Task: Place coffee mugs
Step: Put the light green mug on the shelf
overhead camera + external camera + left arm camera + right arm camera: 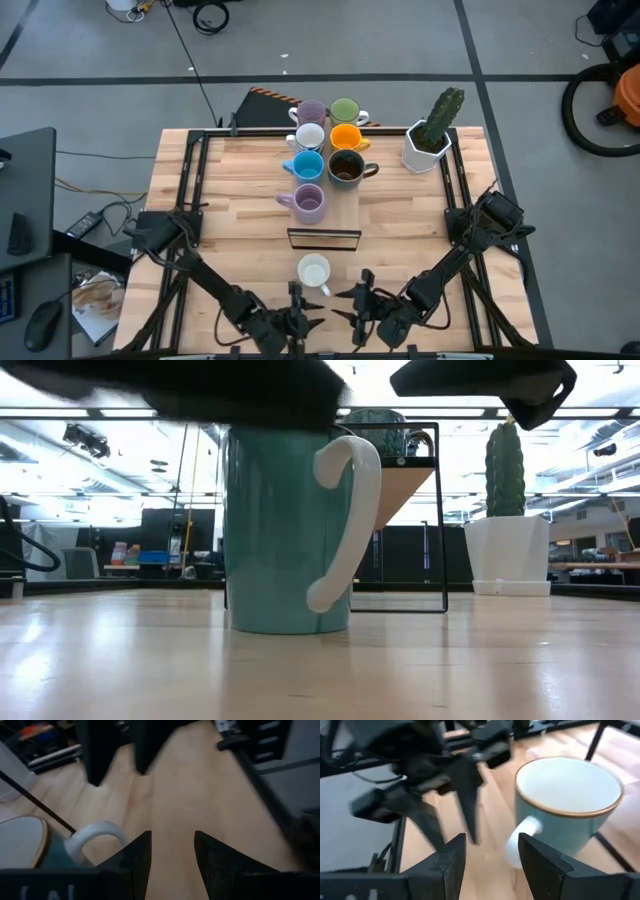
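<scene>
A pale teal mug (314, 270) with a white inside and a white handle (340, 525) stands upright on its base near the table's near edge. Several other mugs (325, 150) (lilac, green, white, orange, blue, dark brown) stand grouped on a wooden board farther back. My left gripper (297, 293) is open, just near-left of the teal mug (27, 847), with the handle (95, 836) beside its fingers. My right gripper (362, 287) is open, just near-right of the mug (567, 800), with the handle (522, 837) ahead of its fingers.
A black wire frame (323, 239) stands just beyond the teal mug, at the near end of the wooden board. A white faceted pot with a green cactus (432, 132) sits at the far right. Bare wood lies to the left and right of the mug group.
</scene>
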You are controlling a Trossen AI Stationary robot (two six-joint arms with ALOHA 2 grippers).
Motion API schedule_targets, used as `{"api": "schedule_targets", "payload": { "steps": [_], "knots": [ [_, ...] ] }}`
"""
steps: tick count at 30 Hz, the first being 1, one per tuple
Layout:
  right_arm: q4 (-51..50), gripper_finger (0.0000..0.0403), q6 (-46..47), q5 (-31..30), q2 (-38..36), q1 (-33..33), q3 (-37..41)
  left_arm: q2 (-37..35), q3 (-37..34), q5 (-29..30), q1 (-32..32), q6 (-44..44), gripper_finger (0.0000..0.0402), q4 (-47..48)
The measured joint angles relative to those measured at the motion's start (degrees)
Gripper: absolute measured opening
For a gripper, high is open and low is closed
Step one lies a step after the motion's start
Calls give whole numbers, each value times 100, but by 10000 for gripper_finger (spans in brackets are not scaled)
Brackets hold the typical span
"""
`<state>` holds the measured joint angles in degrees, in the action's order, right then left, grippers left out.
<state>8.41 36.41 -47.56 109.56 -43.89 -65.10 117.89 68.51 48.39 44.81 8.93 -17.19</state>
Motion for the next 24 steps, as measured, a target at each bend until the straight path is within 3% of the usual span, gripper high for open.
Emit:
{"api": "schedule_targets", "payload": {
  "steps": [8, 12, 16, 24],
  "knots": [
    [350, 186, -66, -465, 130, -41, 2, -888, 7, -517, 239, 456, 155, 1404],
    [781, 186, -211, -698, 486, -110, -12, -1231, 6, -467, 290, 569, 155, 2101],
    [889, 186, -502, -1303, 737, -196, -173, -1437, 4, -313, 302, 779, 155, 2683],
    [902, 186, -1212, -2270, 1466, -198, -843, -1524, 4, -193, 302, 1298, 155, 3259]
  ]
}}
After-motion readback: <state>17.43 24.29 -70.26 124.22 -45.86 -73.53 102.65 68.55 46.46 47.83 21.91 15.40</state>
